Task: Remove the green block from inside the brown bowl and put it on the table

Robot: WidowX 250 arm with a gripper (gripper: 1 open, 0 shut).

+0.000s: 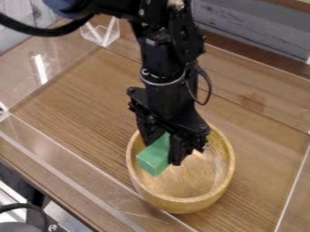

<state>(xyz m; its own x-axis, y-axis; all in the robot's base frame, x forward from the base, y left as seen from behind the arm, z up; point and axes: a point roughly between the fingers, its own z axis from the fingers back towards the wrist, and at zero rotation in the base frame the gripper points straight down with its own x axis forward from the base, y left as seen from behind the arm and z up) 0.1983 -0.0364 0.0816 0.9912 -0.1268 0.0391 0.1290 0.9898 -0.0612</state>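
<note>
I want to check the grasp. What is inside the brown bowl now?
Inside the brown bowl are the green block and the gripper, shut on the block. The bowl's floor under the block is covered, so contact there cannot be seen.
</note>
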